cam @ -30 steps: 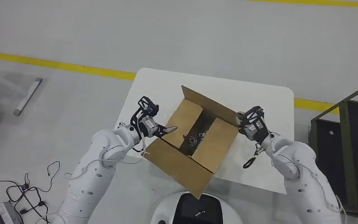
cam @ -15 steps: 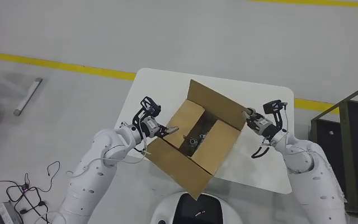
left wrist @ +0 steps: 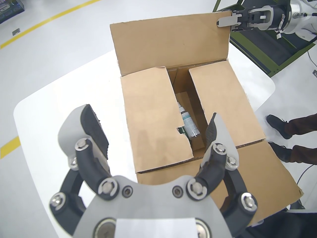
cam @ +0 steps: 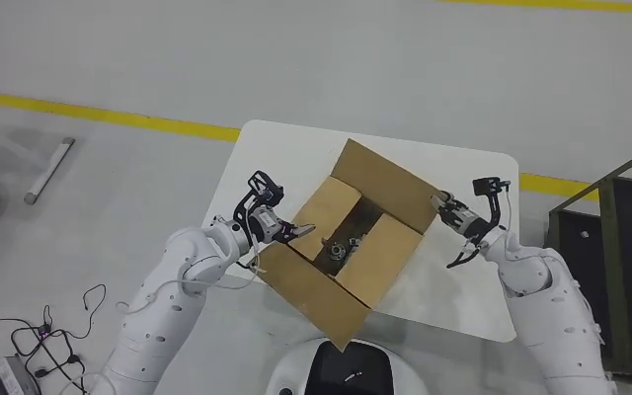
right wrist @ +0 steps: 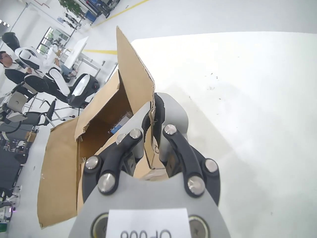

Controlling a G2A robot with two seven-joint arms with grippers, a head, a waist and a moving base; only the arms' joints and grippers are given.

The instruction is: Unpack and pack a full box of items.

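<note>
A brown cardboard box sits on the white table, its two inner flaps lying nearly flat with a gap between them. Through the gap I see a small clear bottle among other items. The far outer flap stands upright, and my right gripper is shut on its corner edge. My left gripper hovers open just above the box's near-left edge, holding nothing. The opposite outer flap hangs down over the table's front.
The table has bare room behind and to the right of the box. A green metal rack stands off the table's right side. A yellow line crosses the floor beyond.
My right gripper has swung the far flap up and outward, away from the box's opening, while its wrist turned. The left arm has barely moved.
</note>
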